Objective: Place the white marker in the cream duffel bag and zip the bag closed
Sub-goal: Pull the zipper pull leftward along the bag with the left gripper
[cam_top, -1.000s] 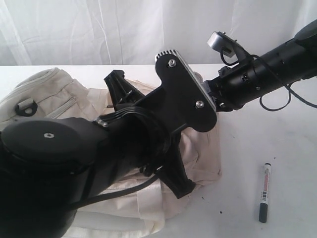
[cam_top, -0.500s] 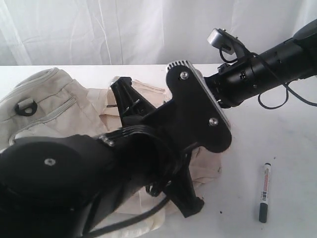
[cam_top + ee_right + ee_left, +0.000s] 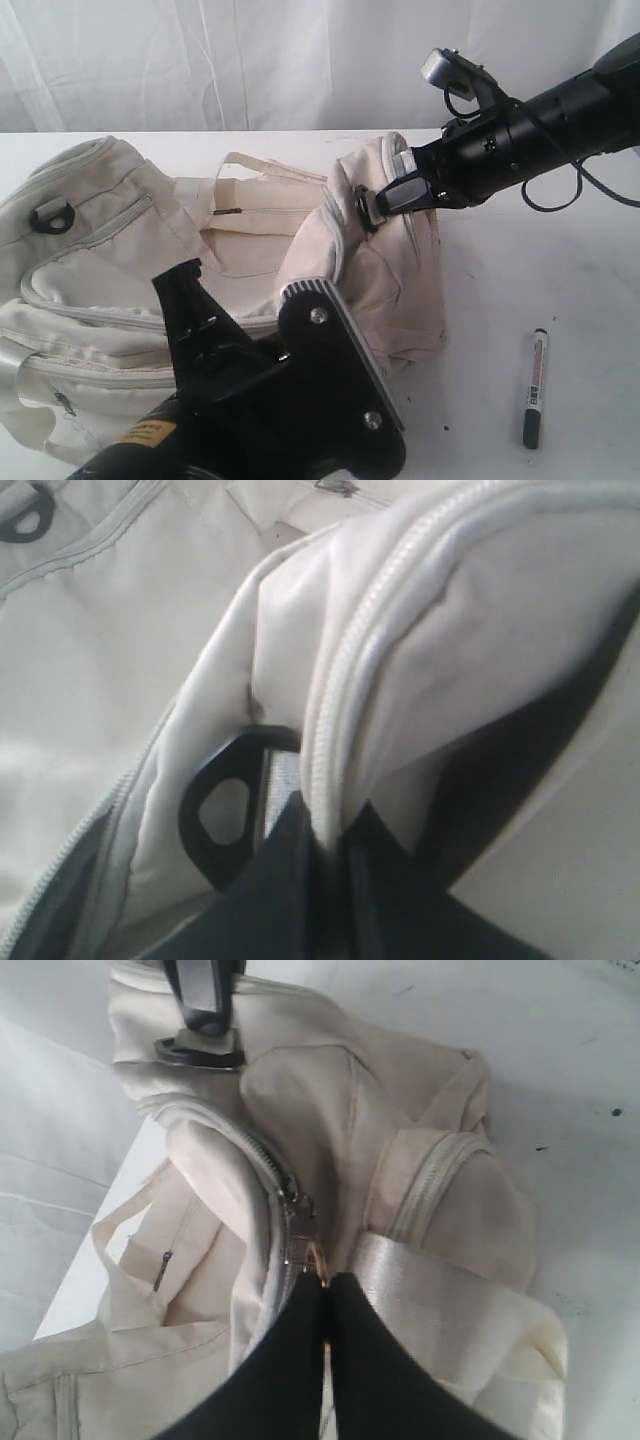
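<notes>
Left gripper (image 3: 326, 1285) pinches zip pull (image 3: 313, 1258); right gripper (image 3: 325, 835) clamps bag (image 3: 100, 290) rim. Marker (image 3: 536, 386) lies near tabletop's (image 3: 570, 260) right edge. Risk: slack fabric jams zip.

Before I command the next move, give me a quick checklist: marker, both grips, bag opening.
1. Slim white marker with black cap inside the bag: not ok. It lies on the white table, apart from the bag.
2. Right gripper holding the large cream fabric duffel bag: ok. It is shut on the zip edge beside the black strap ring.
3. Left gripper on the grey metal zip pull: ok, shut at the pull.
4. Opening wide enough for the marker: cannot tell.
5. A gripper free to fetch the marker: not ok, both are shut on the bag.
</notes>
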`<state>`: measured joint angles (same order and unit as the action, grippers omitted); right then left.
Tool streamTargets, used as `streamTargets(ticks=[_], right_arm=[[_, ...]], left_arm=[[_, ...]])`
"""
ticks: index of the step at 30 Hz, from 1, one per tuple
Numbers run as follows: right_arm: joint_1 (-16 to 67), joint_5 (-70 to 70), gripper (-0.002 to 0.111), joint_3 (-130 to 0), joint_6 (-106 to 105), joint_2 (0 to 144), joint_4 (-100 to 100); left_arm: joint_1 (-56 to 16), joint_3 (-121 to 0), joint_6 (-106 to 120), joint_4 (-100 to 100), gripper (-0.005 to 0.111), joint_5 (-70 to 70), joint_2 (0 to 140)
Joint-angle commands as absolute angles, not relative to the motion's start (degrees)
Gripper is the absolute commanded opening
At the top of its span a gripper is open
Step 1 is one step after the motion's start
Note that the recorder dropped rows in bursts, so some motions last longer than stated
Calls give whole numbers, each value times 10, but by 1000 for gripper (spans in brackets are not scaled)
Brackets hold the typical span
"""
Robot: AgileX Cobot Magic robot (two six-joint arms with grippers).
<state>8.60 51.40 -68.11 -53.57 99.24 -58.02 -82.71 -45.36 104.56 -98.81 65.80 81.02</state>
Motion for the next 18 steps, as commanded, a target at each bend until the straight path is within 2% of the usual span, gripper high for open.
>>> streamTargets(ticks=[1,12,18], right_arm=[[85,497,0,-688,-541,992,-594],[85,496,0,-688,-542,992,-588],[85,500,0,-688,-542,992,-588]], left_arm=[[-843,-451,1053,-999,0,681,792],[-887,-448,1051,-999,0,700,786],[-887,-412,1042,-999,0,700,786]])
